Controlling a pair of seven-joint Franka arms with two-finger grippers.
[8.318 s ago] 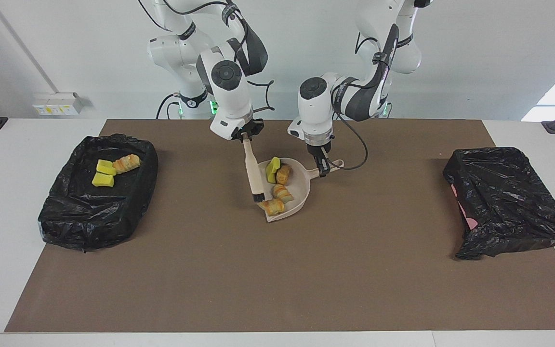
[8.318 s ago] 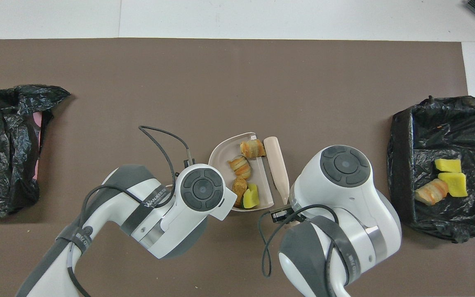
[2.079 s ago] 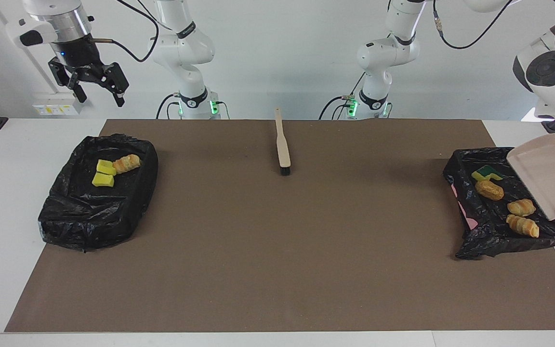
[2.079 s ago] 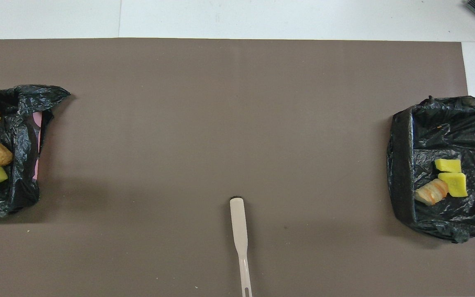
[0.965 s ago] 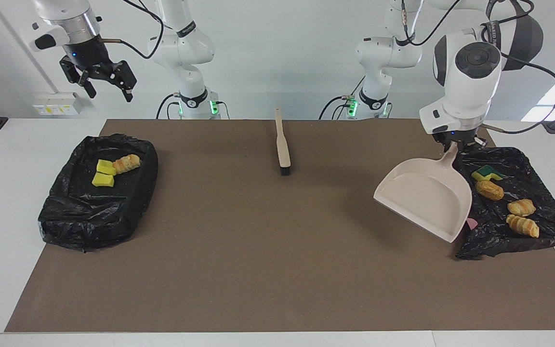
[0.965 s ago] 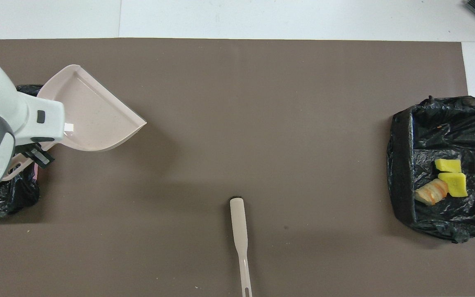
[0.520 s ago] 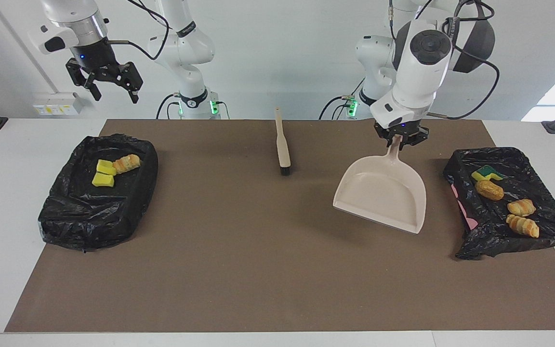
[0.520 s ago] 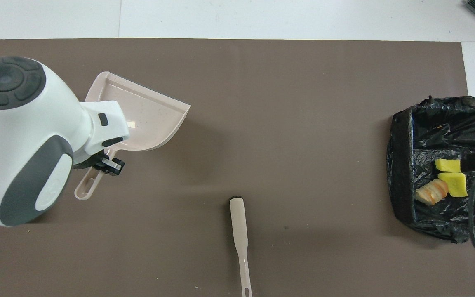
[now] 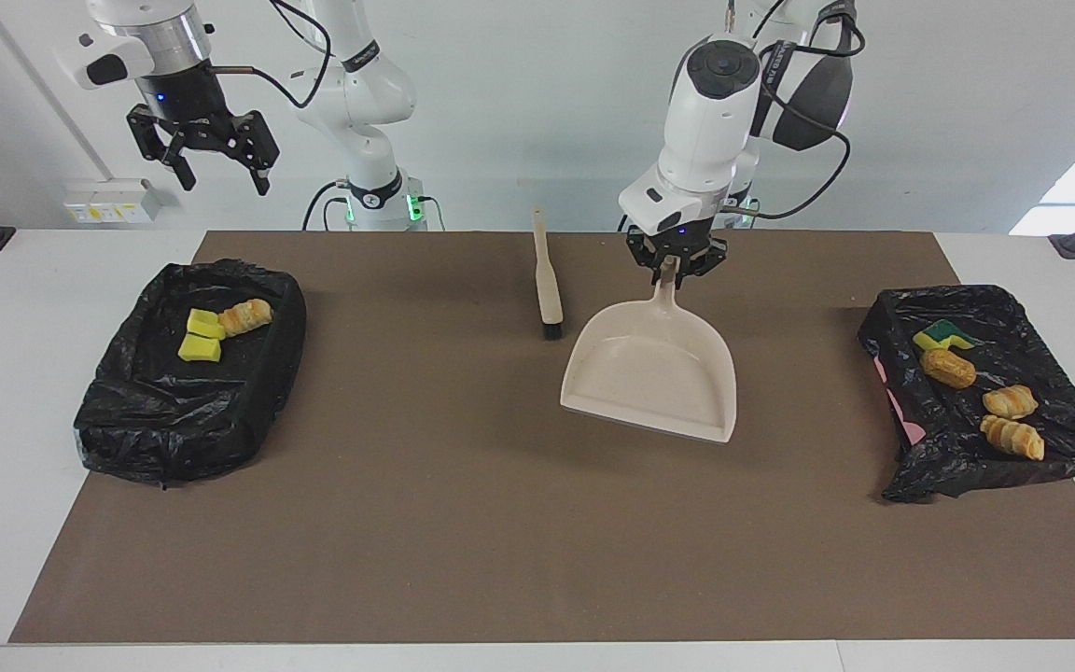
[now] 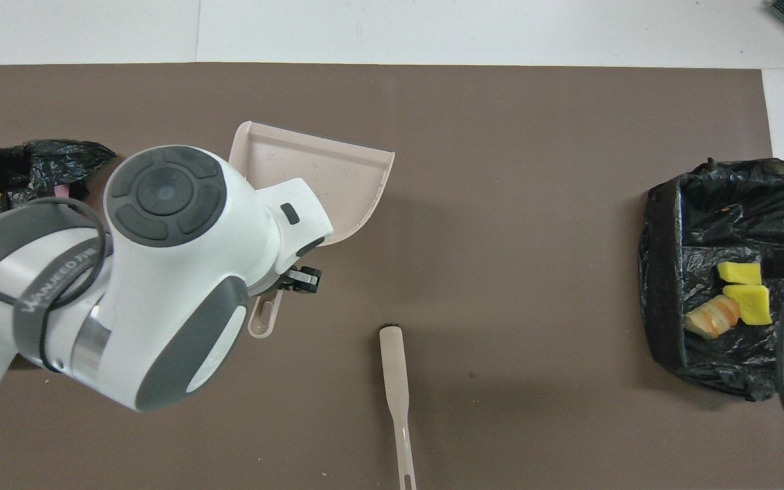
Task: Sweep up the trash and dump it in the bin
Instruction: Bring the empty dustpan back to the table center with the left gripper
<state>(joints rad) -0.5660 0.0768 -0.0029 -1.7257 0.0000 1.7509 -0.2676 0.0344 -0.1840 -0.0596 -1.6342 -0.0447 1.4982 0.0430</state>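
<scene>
Both tools differ: left tool [image 9: 676, 268] clamps dustpan [image 9: 654, 373] handle, right tool [image 9: 216, 170] hangs spread, empty.

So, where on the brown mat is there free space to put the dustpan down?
The mat is bare along its edge farthest from the robots, and between the dustpan held by the left gripper and each black bin. The brush lies close beside the dustpan. The right gripper waits, raised.
</scene>
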